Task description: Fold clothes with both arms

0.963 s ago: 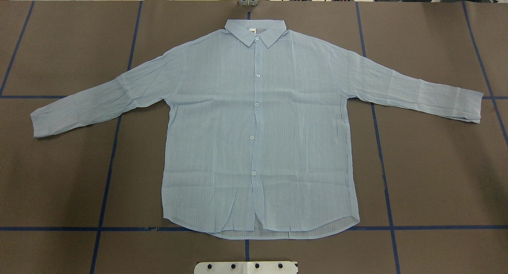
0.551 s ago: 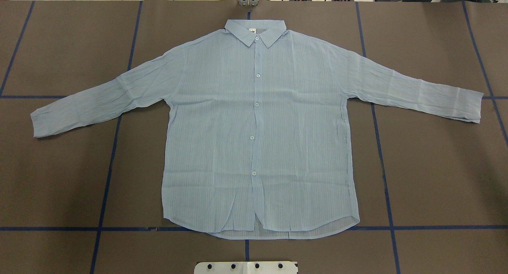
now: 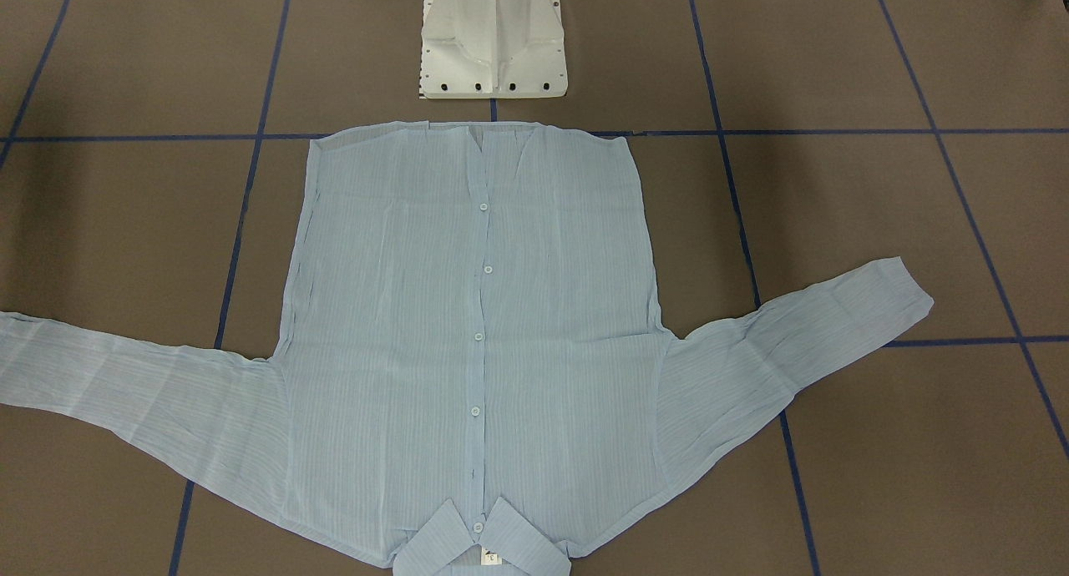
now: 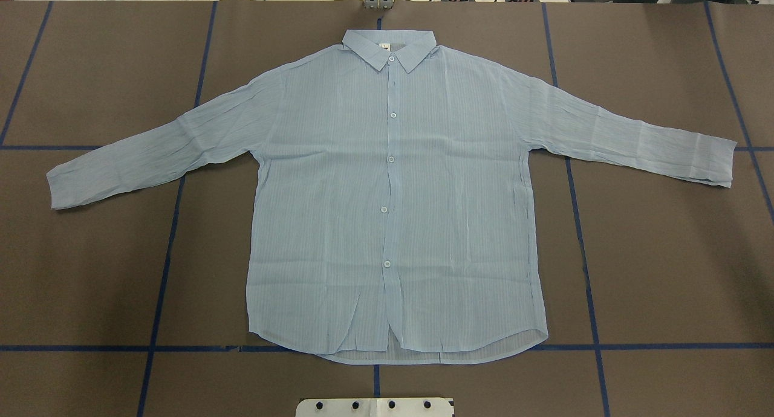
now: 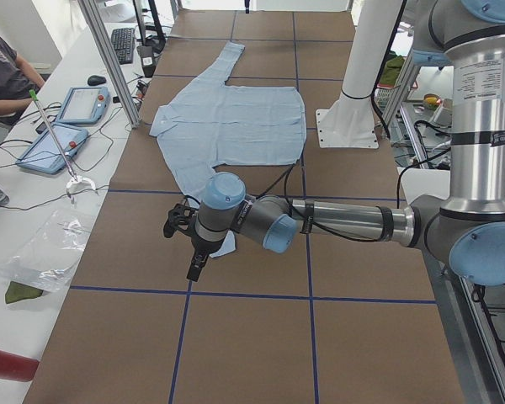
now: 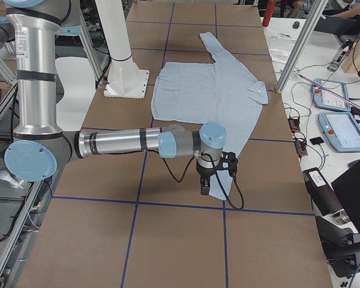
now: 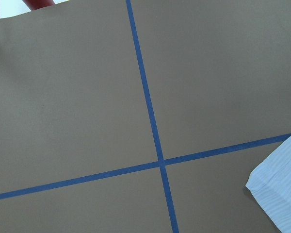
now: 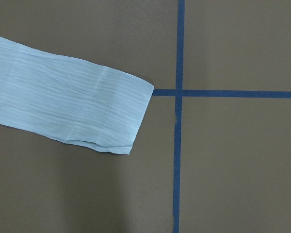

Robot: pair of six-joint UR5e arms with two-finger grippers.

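Left gripper [image 5: 194, 269] and right gripper [image 6: 205, 187] both hang above the table, one out at each end of the shirt [image 4: 393, 211], and I see nothing held in either. They show only in the side views, so I cannot tell whether their fingers are spread or pressed together. Below my right gripper lies the right cuff [image 8: 116, 116], flat on the table. The left cuff [image 7: 281, 194] sits just off to one side under my left gripper, only its corner in that wrist view. The shirt lies buttoned and face up between my two grippers, sleeves fanned outward, collar [image 4: 389, 47] on the far side from my pedestal [image 3: 493, 50]. I judge it is laid out this way so each gripper has a cuff to pinch for the first fold, which has not begun. Brown paper [image 4: 665, 254] covers the table, gridded with blue tape [image 7: 150, 121], and I expect the thin cloth to slide easily on it. Beyond my left gripper a side bench carries blue-cased tablets [image 5: 55, 145], with a person [image 5: 4, 67] seated there.
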